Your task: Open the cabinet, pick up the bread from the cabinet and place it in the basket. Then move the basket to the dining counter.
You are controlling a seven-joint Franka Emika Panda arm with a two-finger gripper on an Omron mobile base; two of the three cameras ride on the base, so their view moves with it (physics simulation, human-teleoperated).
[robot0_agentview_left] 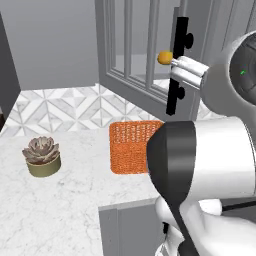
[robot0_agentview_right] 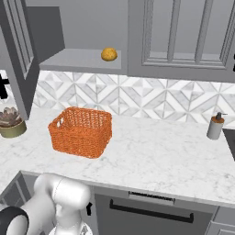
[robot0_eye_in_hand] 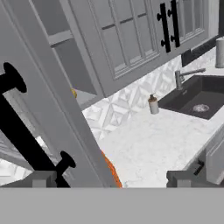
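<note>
The bread (robot0_agentview_right: 109, 54) sits on the cabinet's (robot0_agentview_right: 82, 59) open shelf, near the front edge, just left of the closed neighbouring door (robot0_agentview_right: 183, 36). From the left base view I see it (robot0_agentview_left: 164, 57) through the swung-open glass door (robot0_agentview_left: 135, 50), level with the black handle (robot0_agentview_left: 177, 65).

Below and a little left of the bread, the basket (robot0_agentview_right: 81, 131) stands upright on the marble worktop (robot0_agentview_right: 160, 156), with nothing in it, well apart from the bread.

My gripper (robot0_eye_in_hand: 111, 178) is at the open door: the hand view has the handle (robot0_eye_in_hand: 26, 144) slanting across the left, right beside the left fingertip (robot0_eye_in_hand: 41, 178). The fingertips stand wide apart with nothing between them, so I read it as released.

Further out, a potted succulent (robot0_agentview_left: 42, 156) sits left of the basket, and a soap dispenser (robot0_agentview_right: 215, 125) stands to the right by the tile backsplash (robot0_agentview_right: 137, 98). The hand view also takes in a dark sink (robot0_eye_in_hand: 197, 98) with its tap (robot0_eye_in_hand: 183, 76).
</note>
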